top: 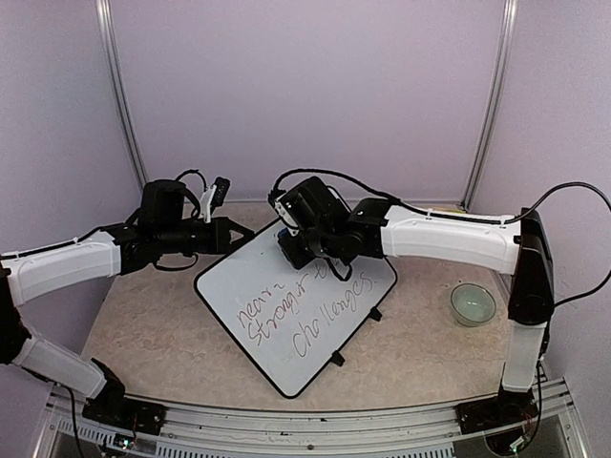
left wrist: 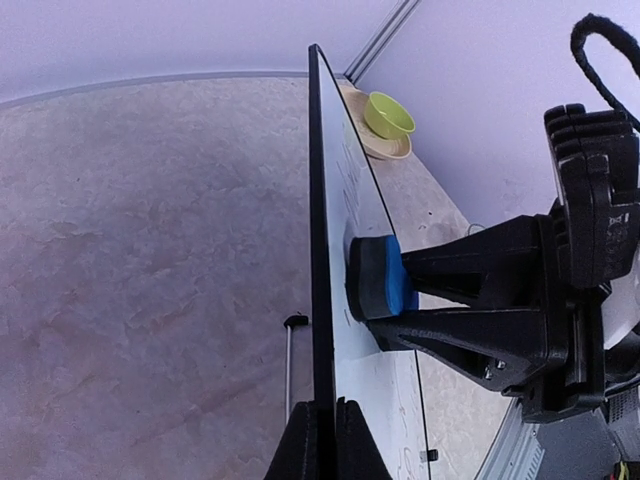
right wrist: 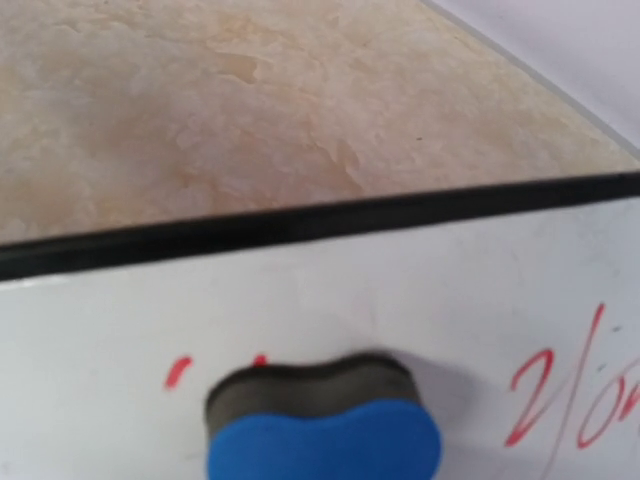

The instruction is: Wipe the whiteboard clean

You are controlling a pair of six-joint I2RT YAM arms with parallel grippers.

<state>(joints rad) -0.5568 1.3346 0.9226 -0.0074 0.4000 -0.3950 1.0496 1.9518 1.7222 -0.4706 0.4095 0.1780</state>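
Blue eraser (right wrist: 325, 440) gripped by right end effector (left wrist: 398, 295), whiteboard (top: 286, 329) edge by left end effector (left wrist: 325, 430).

The whiteboard (top: 286, 324) sits mid-worktop (top: 162, 324), apparently propped on a stand (top: 336, 359). The left pincer (top: 229, 234) clamps its far-left edge. The right pincer (left wrist: 410, 297) presses an eraser (left wrist: 382, 277) on its far part. A bowl (top: 474, 303) lies well right.
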